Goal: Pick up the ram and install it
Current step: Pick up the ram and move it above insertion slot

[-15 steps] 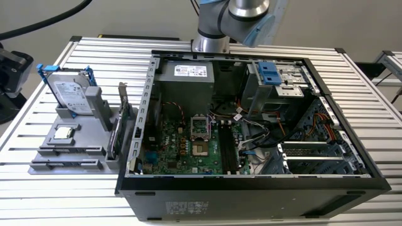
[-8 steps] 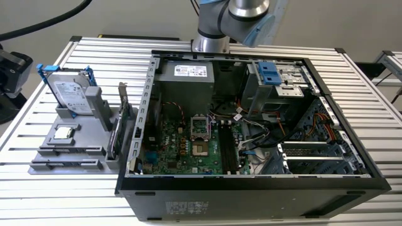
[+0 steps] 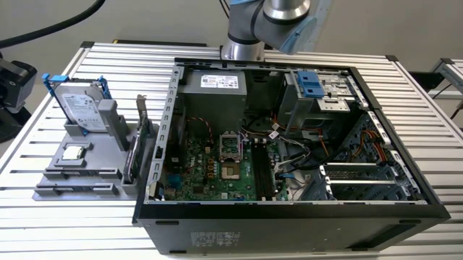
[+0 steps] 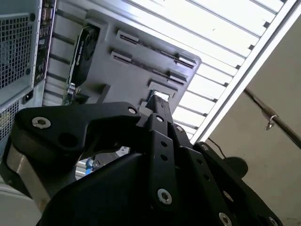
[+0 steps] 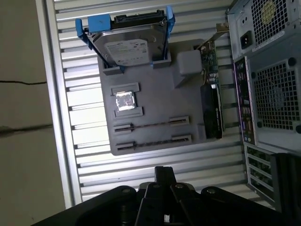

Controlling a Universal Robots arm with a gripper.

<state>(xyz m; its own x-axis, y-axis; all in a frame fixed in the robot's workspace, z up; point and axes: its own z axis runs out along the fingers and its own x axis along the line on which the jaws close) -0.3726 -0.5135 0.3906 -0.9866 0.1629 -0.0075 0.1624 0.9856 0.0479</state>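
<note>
- Over the slatted worktop (image 5: 89, 165), near the grey holder (image 5: 155, 94), I see my hand (image 5: 164, 170) hanging closed, with its fingertips drawn together.
- Against the worktop's edge on the exterior view's left, that holder carries a hard drive (image 3: 78, 108), a small square chip (image 3: 72, 153) and an upright card (image 3: 140, 127).
- Just beside it, the open computer case (image 3: 289, 222) sits on the worktop's middle.
- I cannot tell where the ram is.
</note>
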